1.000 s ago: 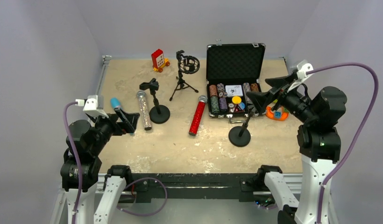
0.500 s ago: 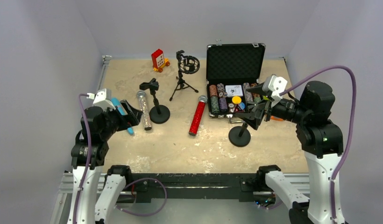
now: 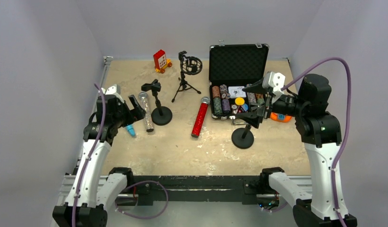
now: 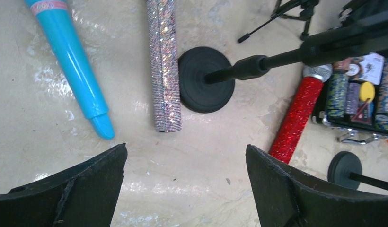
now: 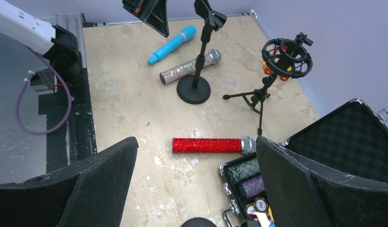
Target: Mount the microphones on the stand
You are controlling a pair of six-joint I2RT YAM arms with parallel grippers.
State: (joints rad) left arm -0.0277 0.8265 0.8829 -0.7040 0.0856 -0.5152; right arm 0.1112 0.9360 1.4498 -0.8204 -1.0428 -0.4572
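Note:
Three microphones lie flat on the table. The light-blue one (image 4: 74,61) is furthest left, the silver-glitter one (image 4: 163,66) lies beside a round-base stand (image 4: 206,79), and the red-glitter one (image 3: 200,117) rests mid-table by the case. My left gripper (image 3: 129,112) hovers open above the blue microphone, whose tip (image 3: 130,130) peeks out below it. In the left wrist view that gripper (image 4: 186,156) holds nothing. My right gripper (image 3: 255,103) hangs open over a second round-base stand (image 3: 242,137); the red microphone (image 5: 208,144) lies off to the left of its fingers.
An open chip case (image 3: 237,80) stands at the back right. A tripod stand with a shock mount (image 3: 189,66) and a red toy (image 3: 160,60) sit at the back. An orange object (image 3: 280,116) lies under the right arm.
The left arm has come down lower, now covering most of the blue microphone. The right arm has come in leftward over the case edge. Both grippers stayed open.

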